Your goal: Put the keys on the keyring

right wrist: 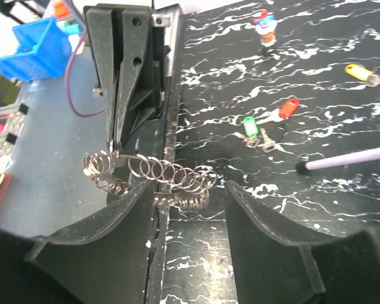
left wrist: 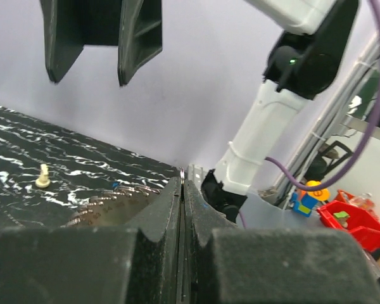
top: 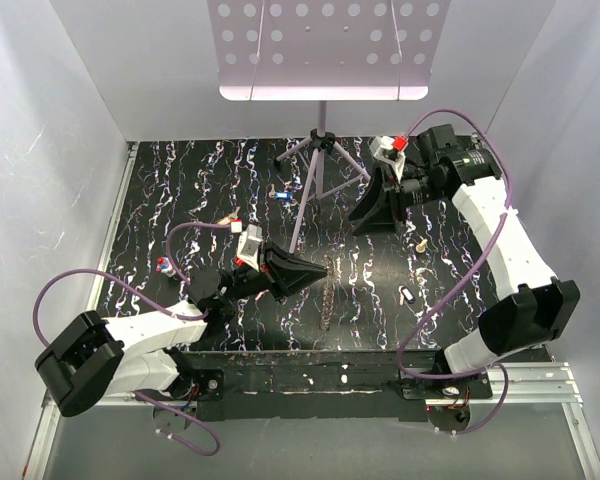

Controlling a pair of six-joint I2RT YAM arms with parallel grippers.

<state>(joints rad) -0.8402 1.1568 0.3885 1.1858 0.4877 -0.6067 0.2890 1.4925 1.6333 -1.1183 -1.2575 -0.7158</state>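
The keyring is a loop of many small silvery rings, toothed along its rim. My left gripper is shut on one end of it, its fingers standing over the table. The ring hangs below the jaws; its rim also shows in the left wrist view beside the closed gripper. My right gripper is open and empty, facing the ring from just short of it, and also shows in the top view. Green-headed, red-headed and yellow-headed keys lie on the table.
The tripod stand holds a perforated plate at the back; one leg lies near the keys. A blue-headed key, a small toy figure and a cream peg lie on the black marbled table.
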